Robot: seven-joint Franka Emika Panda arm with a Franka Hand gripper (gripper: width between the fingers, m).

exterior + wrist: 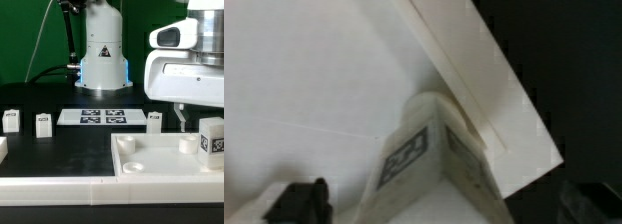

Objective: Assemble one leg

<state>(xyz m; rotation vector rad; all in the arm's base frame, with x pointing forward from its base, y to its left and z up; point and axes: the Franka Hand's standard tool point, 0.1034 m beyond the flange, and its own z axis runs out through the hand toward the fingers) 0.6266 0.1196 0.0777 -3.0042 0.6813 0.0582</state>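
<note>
One leg (211, 140), a small white post with a black-and-white tag, stands upright at the exterior view's right corner of the large white square piece (150, 168). My gripper (198, 124) hangs over it. One finger (181, 117) is a little to the leg's left, with a gap between them; the other finger is hidden. In the wrist view the leg (416, 160) stands against the square piece's raised rim (473, 70), and one dark finger (299, 203) stays apart from it. The jaws look open around the leg. Three more legs stand on the table (11, 121) (43, 123) (154, 120).
The marker board (95, 116) lies on the black table behind the legs. The robot's white base (104, 55) stands at the back. A round socket stub (186, 143) rises from the square piece near the finger. A white part's edge (3, 148) shows at the far left.
</note>
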